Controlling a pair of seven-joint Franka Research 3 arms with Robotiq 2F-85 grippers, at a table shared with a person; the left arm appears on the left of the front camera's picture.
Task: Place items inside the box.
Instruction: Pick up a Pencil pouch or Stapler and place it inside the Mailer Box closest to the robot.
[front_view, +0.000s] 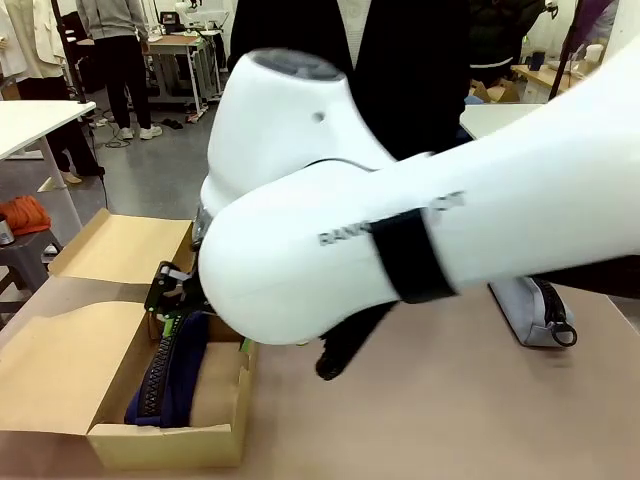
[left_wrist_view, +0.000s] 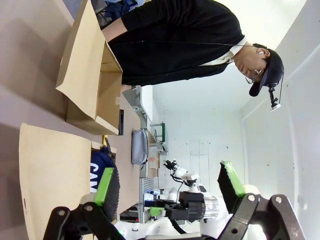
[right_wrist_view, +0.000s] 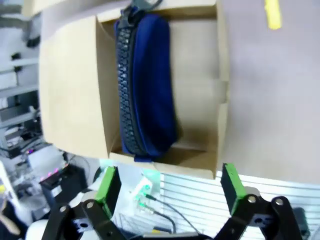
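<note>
The cardboard box (front_view: 170, 440) stands open at the table's near left, flaps spread. A navy zip pencil pouch (front_view: 175, 375) lies inside it, zipper up, filling the box (right_wrist_view: 70, 90) lengthwise in the right wrist view (right_wrist_view: 145, 85). My right arm reaches across the table, and its gripper (front_view: 183, 312) hangs open well above the box, with nothing between its green pads (right_wrist_view: 107, 186). A yellow utility knife (right_wrist_view: 272, 12) lies on the table beside the box. My left gripper (left_wrist_view: 167, 185) is open and empty, away from the box (left_wrist_view: 87, 75), and sees the pouch's white lettering (left_wrist_view: 96, 172).
A grey pouch (front_view: 530, 310) lies on the table at the right, also seen as the grey pouch (left_wrist_view: 139, 146) in the left wrist view. A person in a black top (front_view: 400, 80) stands at the far side. A small black item (left_wrist_view: 121, 122) lies by the box flap.
</note>
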